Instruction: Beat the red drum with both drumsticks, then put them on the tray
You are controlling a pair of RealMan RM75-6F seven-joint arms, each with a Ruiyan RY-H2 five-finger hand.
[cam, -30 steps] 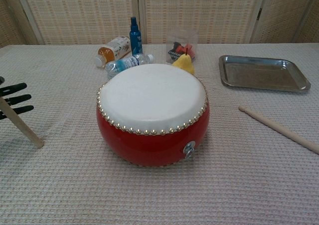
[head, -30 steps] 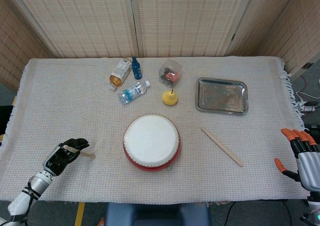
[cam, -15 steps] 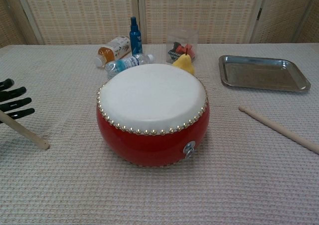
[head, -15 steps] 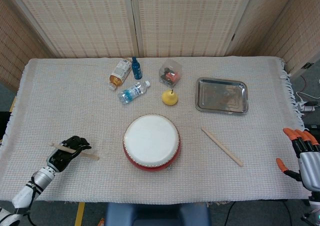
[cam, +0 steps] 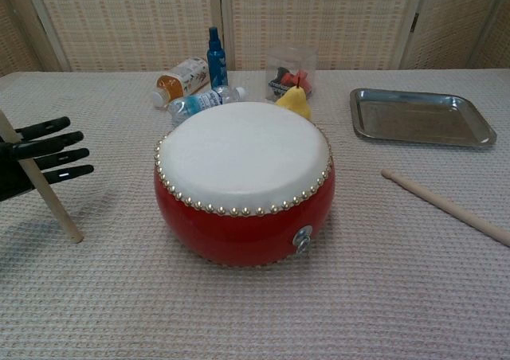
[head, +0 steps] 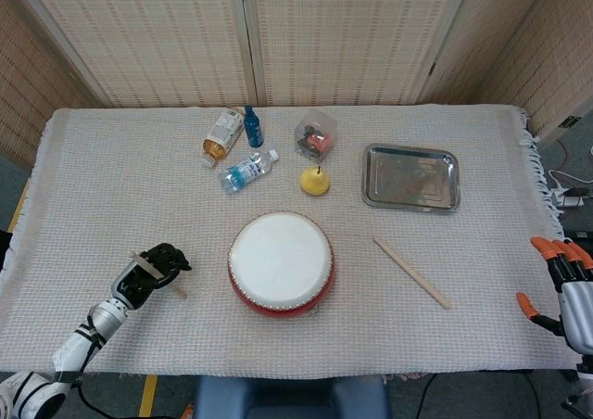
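The red drum [head: 281, 263] with its white skin [cam: 243, 154] stands at the table's front middle. To its left, my black left hand [head: 153, 266] [cam: 36, 157] holds one wooden drumstick [cam: 44, 191], which slants down with its tip near the cloth. The second drumstick [head: 411, 271] [cam: 446, 206] lies loose on the cloth right of the drum. A steel tray [head: 411, 176] [cam: 418, 118] lies at the back right. My right hand [head: 563, 289], with orange fingertips, hangs open past the table's right edge, holding nothing.
Behind the drum lie a yellow pear [head: 315, 181], a clear box of small items [head: 316, 133], a blue bottle [head: 251, 126], a water bottle [head: 246, 171] and a tea bottle [head: 221, 135]. A woven cloth [head: 111, 187] covers the table.
My left hand has moved right toward the drum, carrying the drumstick, which now stands steeper. The right hand has barely moved at the table's edge.
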